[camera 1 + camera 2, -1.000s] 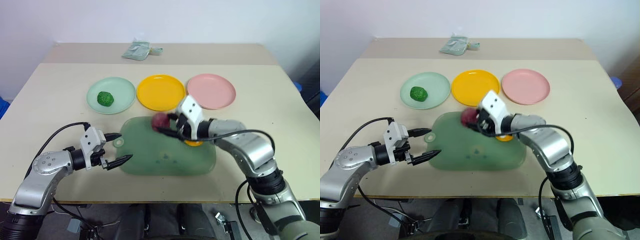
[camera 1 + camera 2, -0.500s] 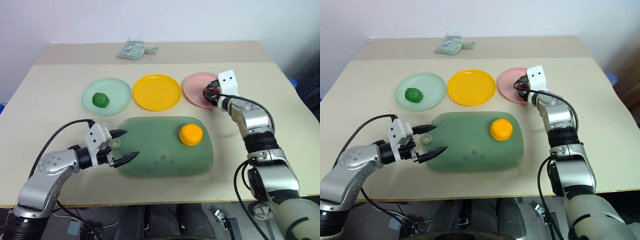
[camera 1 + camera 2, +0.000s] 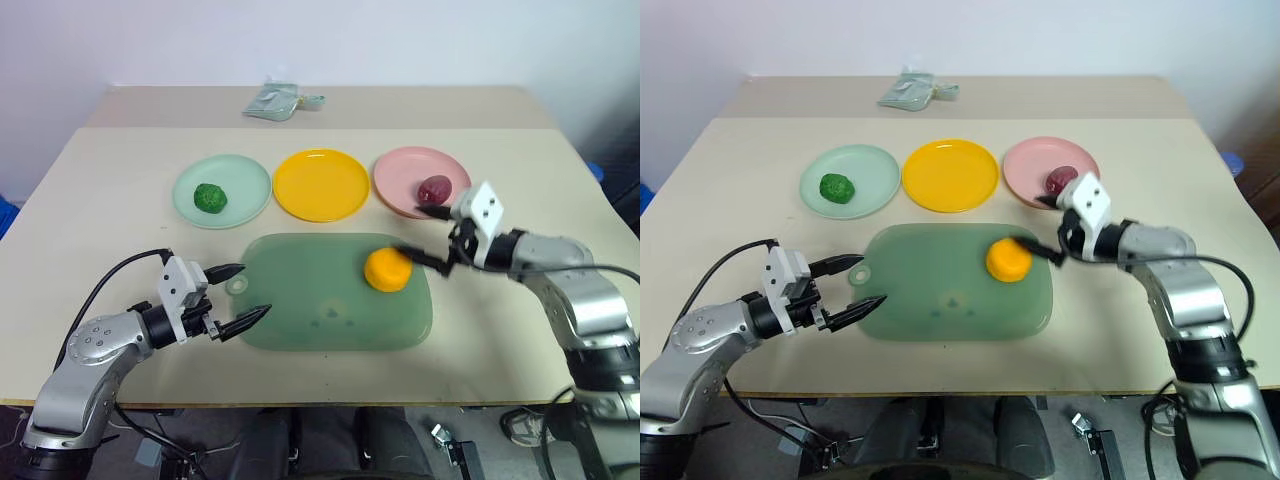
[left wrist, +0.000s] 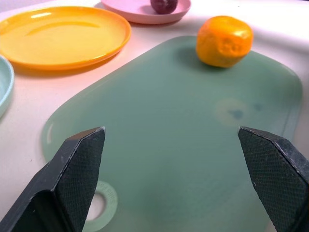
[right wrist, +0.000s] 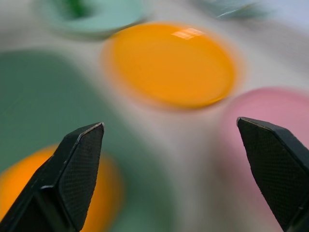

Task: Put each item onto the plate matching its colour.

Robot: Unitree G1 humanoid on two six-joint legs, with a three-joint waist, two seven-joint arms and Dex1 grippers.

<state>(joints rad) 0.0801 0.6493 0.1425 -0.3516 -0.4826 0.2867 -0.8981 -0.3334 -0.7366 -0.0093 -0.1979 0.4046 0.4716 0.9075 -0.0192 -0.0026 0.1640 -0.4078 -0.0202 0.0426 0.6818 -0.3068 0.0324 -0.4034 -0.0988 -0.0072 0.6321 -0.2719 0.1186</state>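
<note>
Both end effectors above beige table (image 3: 120,180)

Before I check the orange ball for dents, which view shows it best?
The left wrist view: the orange ball is close and sharp. Both eye views show it small on the mat; the right wrist view blurs it.

Head pair looking down over desk (image 3: 120,180); wrist views low and close, facing inward; yellow plate (image 4: 63,35) shared.
</note>
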